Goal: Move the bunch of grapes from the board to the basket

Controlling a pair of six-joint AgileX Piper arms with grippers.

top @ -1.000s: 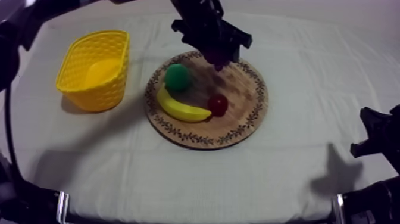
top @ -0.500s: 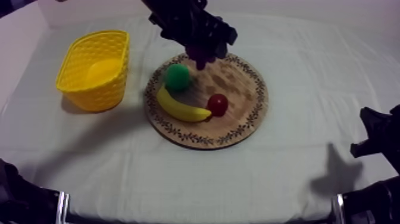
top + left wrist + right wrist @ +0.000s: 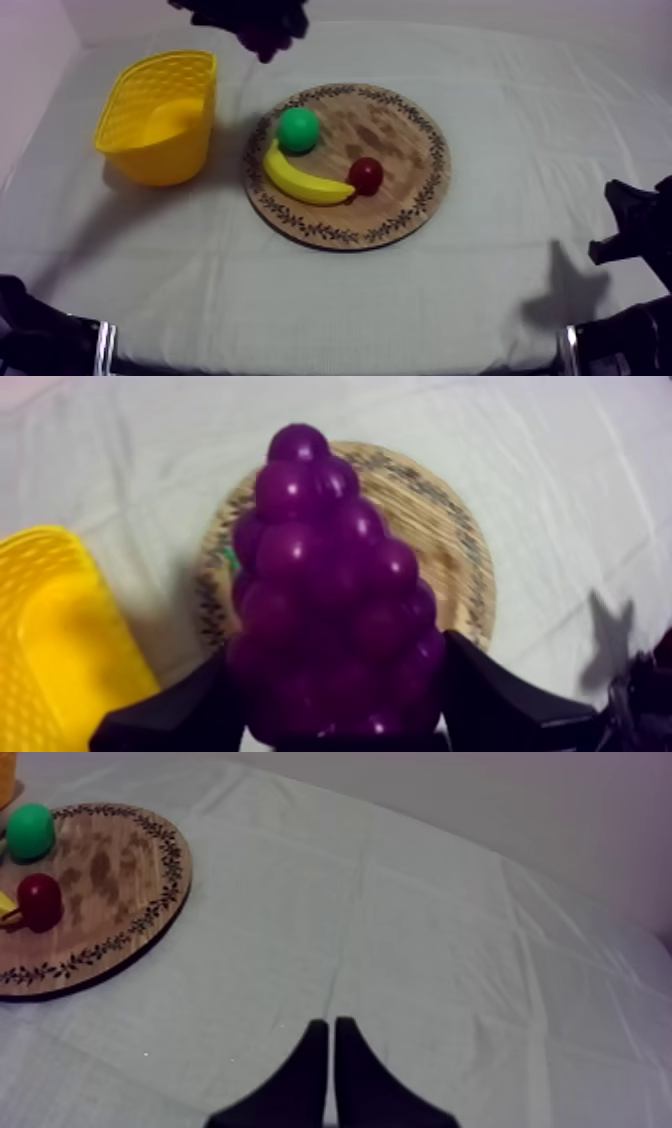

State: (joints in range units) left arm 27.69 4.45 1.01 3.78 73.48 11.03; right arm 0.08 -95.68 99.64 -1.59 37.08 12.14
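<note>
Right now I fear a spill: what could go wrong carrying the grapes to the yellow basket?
1. The left gripper clamps the purple bunch of toy grapes only at its wide end; most of it juts past the black fingers, so it might slip or swing.
2. The yellow lattice basket lies off to the side, not beneath; an early release could hit its rim.

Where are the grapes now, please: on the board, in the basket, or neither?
Neither: the left gripper, shut on the grapes, holds them clear of board and basket.
</note>
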